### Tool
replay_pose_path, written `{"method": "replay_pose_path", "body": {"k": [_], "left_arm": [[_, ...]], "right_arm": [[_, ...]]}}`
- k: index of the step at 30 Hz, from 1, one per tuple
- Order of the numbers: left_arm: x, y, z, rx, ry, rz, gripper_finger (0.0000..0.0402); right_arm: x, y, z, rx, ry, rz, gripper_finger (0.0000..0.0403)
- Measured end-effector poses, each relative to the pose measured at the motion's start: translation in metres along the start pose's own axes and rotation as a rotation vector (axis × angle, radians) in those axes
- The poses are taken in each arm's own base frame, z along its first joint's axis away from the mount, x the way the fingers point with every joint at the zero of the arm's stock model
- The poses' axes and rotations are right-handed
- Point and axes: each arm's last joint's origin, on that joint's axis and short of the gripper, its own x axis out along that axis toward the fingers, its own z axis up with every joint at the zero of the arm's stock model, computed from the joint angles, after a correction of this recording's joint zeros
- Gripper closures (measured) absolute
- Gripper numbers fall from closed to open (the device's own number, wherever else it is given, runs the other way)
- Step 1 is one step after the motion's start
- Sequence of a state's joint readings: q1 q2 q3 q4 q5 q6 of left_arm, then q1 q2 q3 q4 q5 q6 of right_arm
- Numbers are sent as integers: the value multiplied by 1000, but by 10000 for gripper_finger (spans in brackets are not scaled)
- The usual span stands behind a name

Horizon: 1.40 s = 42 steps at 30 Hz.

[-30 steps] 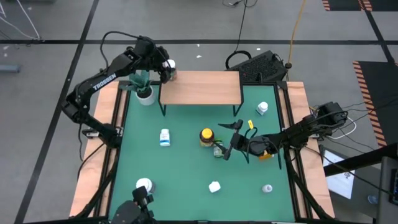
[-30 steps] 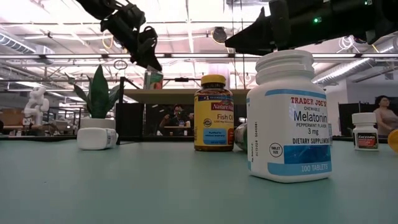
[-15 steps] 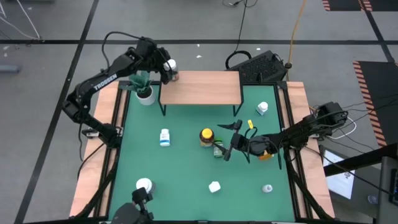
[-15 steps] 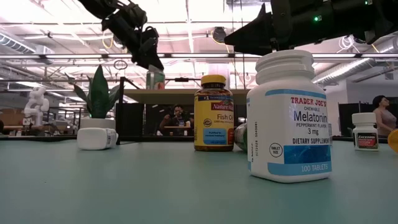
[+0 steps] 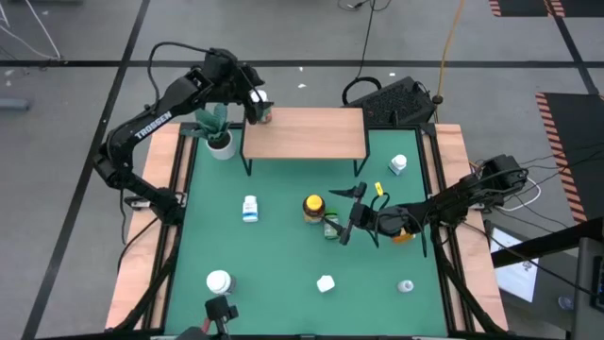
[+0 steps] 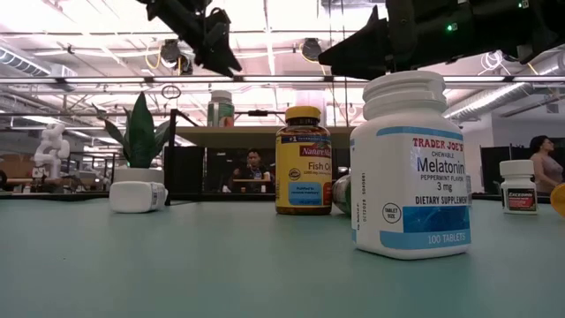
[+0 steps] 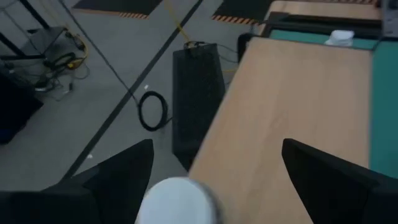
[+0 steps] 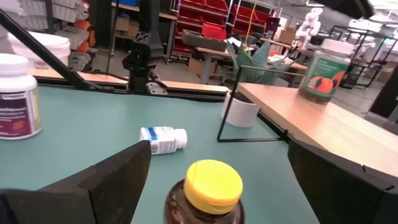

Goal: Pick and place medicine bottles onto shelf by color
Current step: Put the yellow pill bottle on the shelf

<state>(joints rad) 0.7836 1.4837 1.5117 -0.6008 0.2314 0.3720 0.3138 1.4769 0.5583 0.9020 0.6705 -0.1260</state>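
White-capped bottle [image 5: 263, 113] upright on shelf [image 5: 304, 134]

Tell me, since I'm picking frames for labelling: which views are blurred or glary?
Left wrist view: soft throughout, white bottle cap smeared. Low view: melatonin bottle crisp, ceiling lights blown out. Right wrist view: yellow cap slightly soft. High view: evenly lit.

Left tool [image 5: 253, 102] (now open) off bottle [image 5: 263, 113]

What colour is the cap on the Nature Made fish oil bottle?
Yellow, on the amber fish oil bottle; the right wrist view shows it best.
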Motion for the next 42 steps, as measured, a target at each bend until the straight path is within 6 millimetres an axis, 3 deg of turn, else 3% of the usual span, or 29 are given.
{"method": "replay_pose_path", "body": {"k": [6,10,15,19,22,28,34,42], "left_arm": [[3,-23,9,35,-6,-31,46],[-6,-39,21,96,-51,21,54],[-36,-63,36,151,-156,3,67],[-68,-90,36,180,-163,-84,80],[-76,-115,23,185,-159,-169,95],[-71,-173,-22,154,-209,-355,129],[-78,-221,-67,91,-212,-414,155],[-91,-268,-88,163,-341,-529,163]], "right_arm": [[0,1,0,7,0,22,28],[0,1,0,8,-1,22,28],[0,1,0,8,0,22,28],[0,1,-3,-11,23,25,28],[0,1,-5,-22,38,27,28],[-3,5,-1,-4,8,47,28],[-7,14,7,-7,-82,253,28],[2,3,2,78,-31,185,28]]}}
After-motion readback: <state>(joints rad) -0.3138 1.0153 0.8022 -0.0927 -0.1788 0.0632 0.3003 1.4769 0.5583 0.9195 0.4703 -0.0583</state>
